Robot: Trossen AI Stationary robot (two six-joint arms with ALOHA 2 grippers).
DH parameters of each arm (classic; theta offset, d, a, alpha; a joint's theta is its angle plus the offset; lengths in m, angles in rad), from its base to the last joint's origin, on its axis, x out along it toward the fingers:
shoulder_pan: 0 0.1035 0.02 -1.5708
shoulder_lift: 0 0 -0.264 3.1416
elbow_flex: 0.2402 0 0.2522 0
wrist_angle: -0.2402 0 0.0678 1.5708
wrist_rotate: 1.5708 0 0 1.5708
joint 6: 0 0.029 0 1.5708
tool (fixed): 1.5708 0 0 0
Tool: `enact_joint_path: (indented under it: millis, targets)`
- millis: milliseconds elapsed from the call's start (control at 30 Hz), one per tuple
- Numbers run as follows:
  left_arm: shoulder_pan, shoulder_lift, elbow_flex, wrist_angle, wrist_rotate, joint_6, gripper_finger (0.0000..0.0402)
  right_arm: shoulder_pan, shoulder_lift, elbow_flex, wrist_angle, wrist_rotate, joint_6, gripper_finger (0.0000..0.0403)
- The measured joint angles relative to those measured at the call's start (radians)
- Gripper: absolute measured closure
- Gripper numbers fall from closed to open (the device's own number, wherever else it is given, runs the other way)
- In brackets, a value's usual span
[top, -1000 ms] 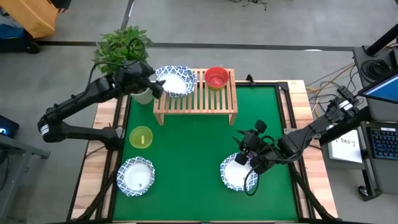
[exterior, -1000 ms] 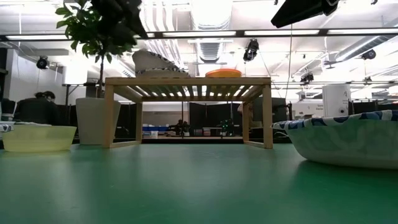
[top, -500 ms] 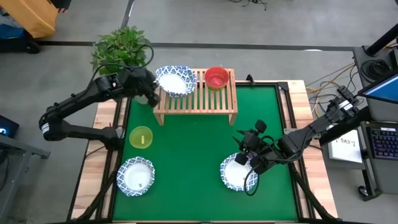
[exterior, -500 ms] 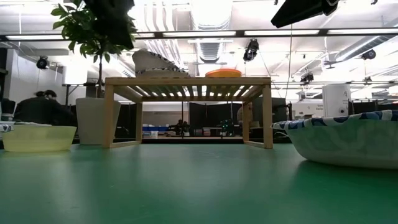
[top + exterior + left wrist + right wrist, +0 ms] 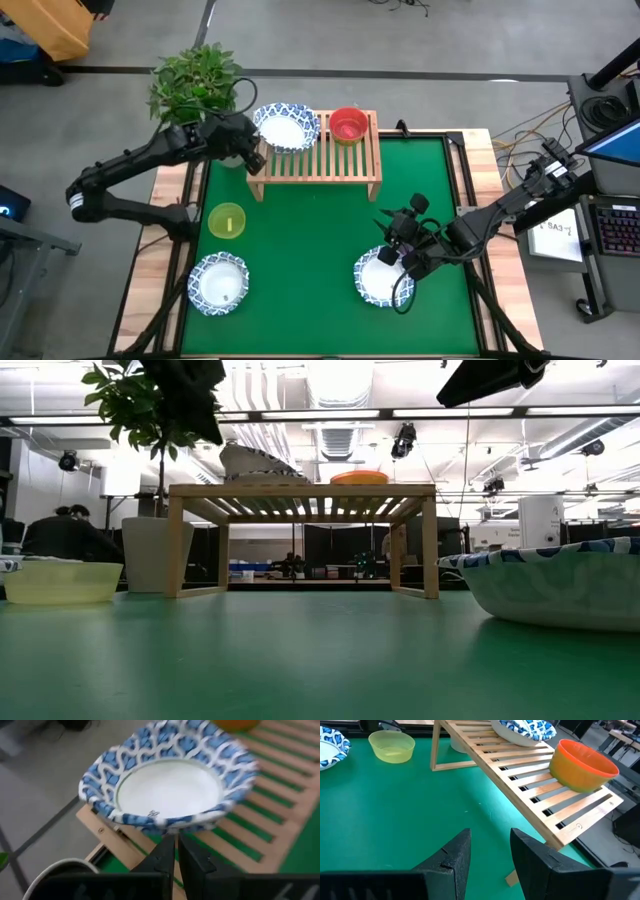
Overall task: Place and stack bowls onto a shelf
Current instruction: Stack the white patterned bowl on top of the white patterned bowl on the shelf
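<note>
Shelf [image 5: 314,148]: light-wood slatted rack at the far edge of the green table [image 5: 320,240].
Patterned bowl [image 5: 286,127]: blue-and-white, on the shelf's left end, overhanging its edge; a small dark mark inside, not readable.
Red bowl [image 5: 348,125]: on the shelf's right end, apart from the patterned bowl.
Yellow bowl [image 5: 227,220]: on the table, left side.
Two more patterned bowls: near left [image 5: 219,282] and near right [image 5: 383,278].
Left tool [image 5: 250,156]: just beside the shelf's left end, fingers [image 5: 167,856] closed together, empty.
Right tool [image 5: 392,246]: over the near-right bowl, fingers parted, holding nothing.
Potted plant [image 5: 195,80]: beyond the shelf's left corner.
</note>
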Motion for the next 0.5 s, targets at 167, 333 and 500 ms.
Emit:
enact_joint_path:
  millis: [167,333,500]
  targets:
    - [-0.013,-0.037,0.0,0.039,-0.033,0.037,0.0401,0.0,0.0,-0.004,0.002,0.0,0.019,0.0275]
    - [-0.012,-0.01,0.0,-0.009,-0.034,0.087,0.0401,0.0,0.0,-0.004,0.005,0.0,0.021,0.0275]
    - [-0.012,0.049,-0.001,0.021,-0.041,0.092,0.0401,0.0,0.0,-0.004,0.006,0.0,0.02,0.0275]
